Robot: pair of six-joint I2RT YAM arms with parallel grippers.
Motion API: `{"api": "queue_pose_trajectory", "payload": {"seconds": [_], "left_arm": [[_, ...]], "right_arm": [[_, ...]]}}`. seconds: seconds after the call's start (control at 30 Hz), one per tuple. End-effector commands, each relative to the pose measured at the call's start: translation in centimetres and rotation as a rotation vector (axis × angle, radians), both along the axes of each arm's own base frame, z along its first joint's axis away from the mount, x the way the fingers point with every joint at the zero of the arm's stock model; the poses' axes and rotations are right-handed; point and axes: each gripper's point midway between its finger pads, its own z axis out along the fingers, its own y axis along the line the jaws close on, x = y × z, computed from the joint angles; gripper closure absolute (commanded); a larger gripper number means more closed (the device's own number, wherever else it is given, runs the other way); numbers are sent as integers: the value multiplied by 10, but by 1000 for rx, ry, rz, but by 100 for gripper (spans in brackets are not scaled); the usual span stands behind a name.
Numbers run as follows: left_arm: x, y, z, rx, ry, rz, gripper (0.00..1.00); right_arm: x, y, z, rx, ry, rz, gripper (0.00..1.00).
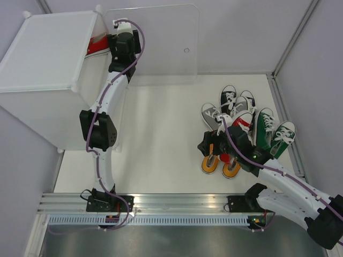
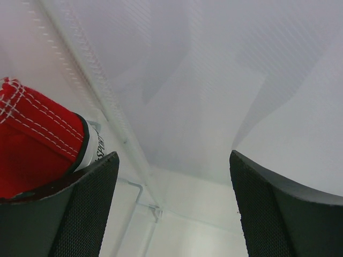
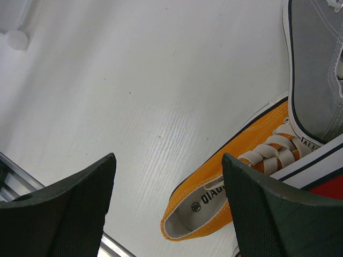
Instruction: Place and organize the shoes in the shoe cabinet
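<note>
Standing at the far left of the surface [image 1: 161,134], the shoe cabinet [image 1: 48,69] was seen with its clear door panel [image 1: 155,43] set out to its right.
Loose shoes [image 1: 266,126] were heaped at the right. The left gripper [image 2: 174,155] was held released at the cabinet's opening, a red shoe [image 2: 37,144] lying beside one finger; the right gripper [image 3: 167,158] was spread wide, grasping nothing, above an orange shoe [image 3: 198,184].

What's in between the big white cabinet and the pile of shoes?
In the top view, only the left arm, close beside the shoe cabinet, then bare white table up to the shoes.
</note>
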Motion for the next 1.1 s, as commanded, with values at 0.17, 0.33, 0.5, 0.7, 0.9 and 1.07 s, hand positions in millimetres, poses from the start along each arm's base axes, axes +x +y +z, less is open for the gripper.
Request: {"api": "queue_pose_trajectory", "payload": {"seconds": [0.17,0.33,0.5,0.7,0.9,1.07], "left_arm": [[-20,40,48,28,-78,149,13],[-21,35,39,-5,-57,111,13],[-18,7,39,-30,-51,-52,12],[-32,-40,51,-116,-44,-315,9],[-89,-94,71,-118,-10,-508,5],[-148,-126,40,-99,135,-580,1]], "right_arm": [[5,1,8,8,-38,-5,16],[5,1,7,4,-36,-4,16],[5,2,8,6,-36,-2,16],[4,0,13,8,-42,-4,16],[13,-21,25,-33,-49,-136,17],[15,-49,34,-72,-24,-308,17]]}}
